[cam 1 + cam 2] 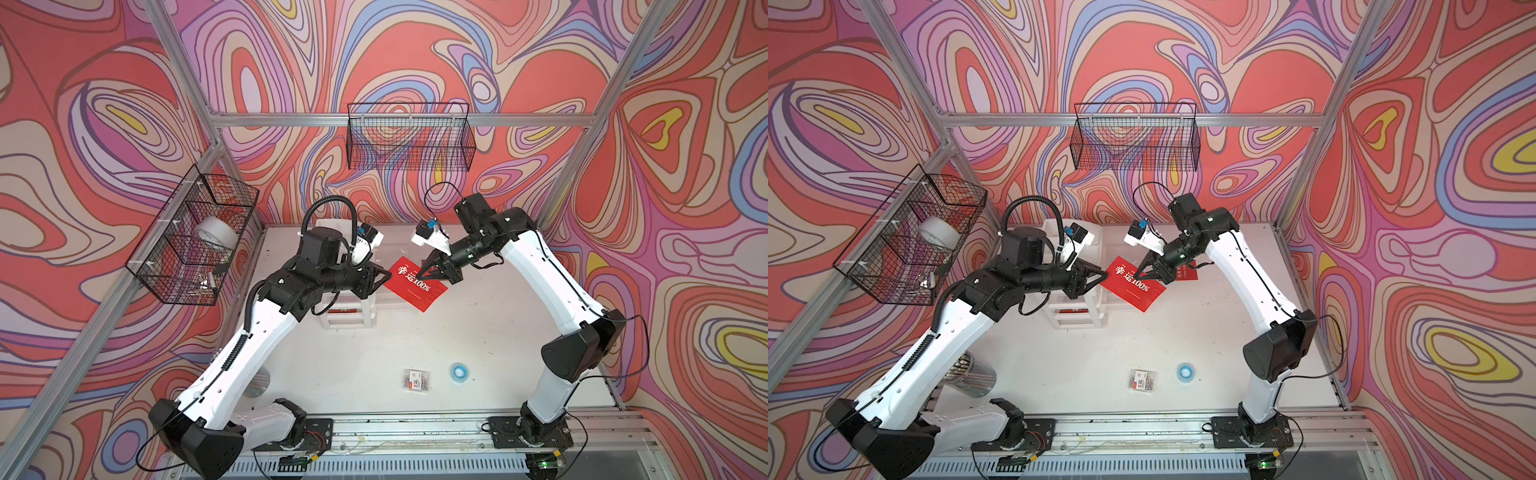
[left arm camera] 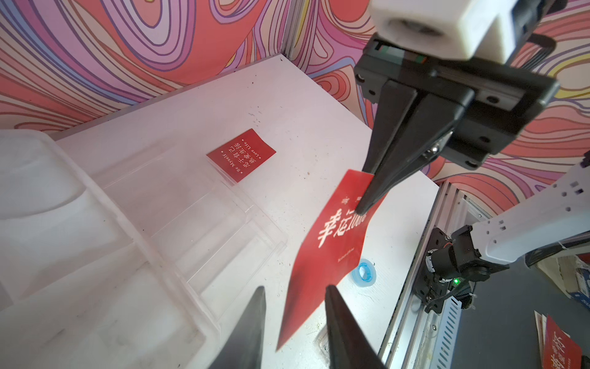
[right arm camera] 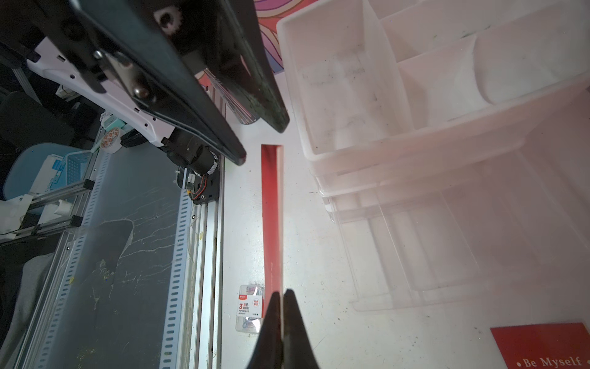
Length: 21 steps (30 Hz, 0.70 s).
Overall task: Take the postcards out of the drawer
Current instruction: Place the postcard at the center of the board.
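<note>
Walls (image 1: 124,104) covered in swirling pattern of red, pink, lilac and yellow. Silver aluminium frame (image 1: 291,120) along the corners. White tabletop (image 1: 374,345), brightly lit. Black wire basket (image 1: 374,141) on back wall, second wire basket (image 1: 178,286) on left wall.

- The 100% postcard (image 1: 415,284) is red with white lettering. It is pinched by one edge in my right claw (image 1: 420,275) and held tilted above the table. Its free end reaches between the parted fingers of my left claw (image 2: 296,289).
- The Be Myself postcard (image 2: 241,155) is red and lies flat and face up on the table, by the front of the clear drawer.
- The drawer (image 2: 198,223) is clear plastic and stands pulled open beside my left claw.
</note>
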Available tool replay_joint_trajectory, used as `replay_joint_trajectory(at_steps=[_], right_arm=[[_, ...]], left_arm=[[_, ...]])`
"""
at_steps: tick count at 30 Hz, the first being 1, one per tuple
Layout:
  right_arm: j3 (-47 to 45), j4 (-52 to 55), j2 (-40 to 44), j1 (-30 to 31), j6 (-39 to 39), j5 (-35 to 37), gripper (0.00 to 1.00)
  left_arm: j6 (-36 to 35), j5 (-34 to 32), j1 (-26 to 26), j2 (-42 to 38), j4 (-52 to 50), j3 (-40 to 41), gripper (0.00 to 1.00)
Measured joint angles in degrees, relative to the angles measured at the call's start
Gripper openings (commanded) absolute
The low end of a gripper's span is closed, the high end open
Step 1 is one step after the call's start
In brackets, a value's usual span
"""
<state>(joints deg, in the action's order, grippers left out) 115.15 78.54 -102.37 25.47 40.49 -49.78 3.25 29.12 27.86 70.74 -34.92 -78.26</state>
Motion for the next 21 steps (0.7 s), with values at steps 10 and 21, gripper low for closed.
replay_joint_trajectory(at_steps=[10,21], right_arm=[[0.0,0.3,0.0,0.1,1.9,-2.1,0.00],[-0.1,0.4,0.0,0.1,3.0,-3.0,0.00]], left_arm=[[-0.2,3.3,0.3,1.7,0.5,-2.7,0.35],[-1.4,6.5,1.2,3.7,0.1,-3.4,0.30]])
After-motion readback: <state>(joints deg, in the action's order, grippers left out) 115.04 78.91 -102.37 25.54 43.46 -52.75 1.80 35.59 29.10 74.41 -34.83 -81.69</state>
